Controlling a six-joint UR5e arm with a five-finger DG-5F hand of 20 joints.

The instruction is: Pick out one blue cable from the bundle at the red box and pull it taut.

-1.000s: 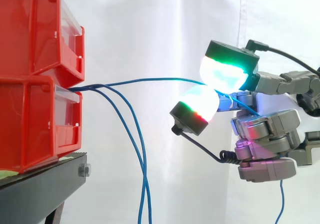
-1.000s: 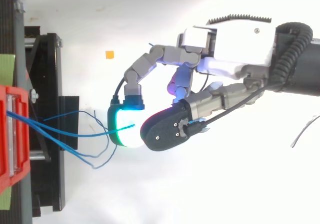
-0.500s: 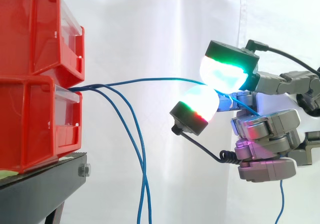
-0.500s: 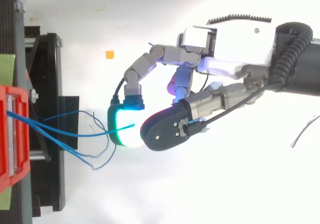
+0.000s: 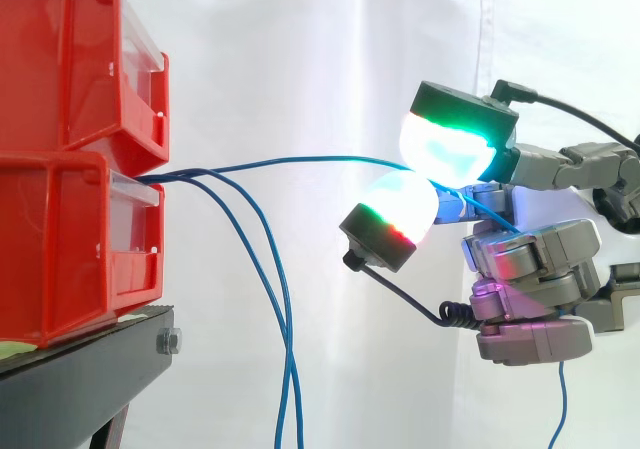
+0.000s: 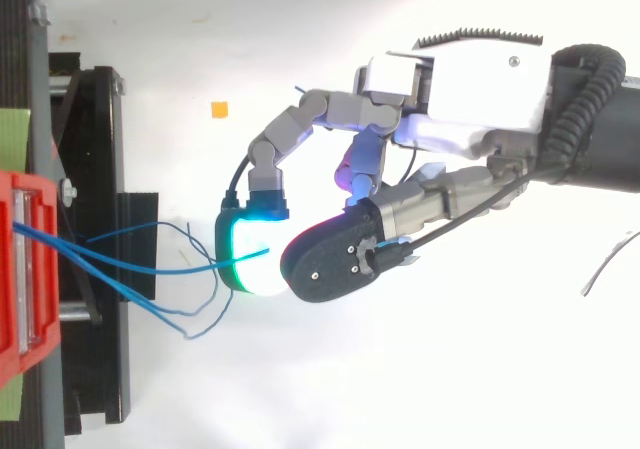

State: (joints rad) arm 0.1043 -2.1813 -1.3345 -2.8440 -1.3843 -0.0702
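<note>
**One blue cable in the pinch, now for the pull**

The hand (image 6: 455,84) has its thumb and a finger curled in. Their glowing pads (image 5: 450,147) are squeezed onto one blue cable (image 5: 300,161), and the rest of the hand is folded underneath, holding nothing as far as I can see. That cable comes out of the front lip of the lower red box (image 5: 70,239), which sits at the edge of the black stand (image 5: 90,369). From there it runs through open air to the pads, well apart from the box. There's a slight arc in it, so I'd call it not quite taut yet. The other blue cables (image 5: 275,289) from the same box droop down past the stand's edge, clear of the hand.

How I'd do the pull: hold the pinch firm and back straight away from the box along the cable's own line, nice and slow. A thin, slick cable can slide through the pads, and a yank might drag the box off the stand's edge. Stop as soon as the arc flattens
</note>
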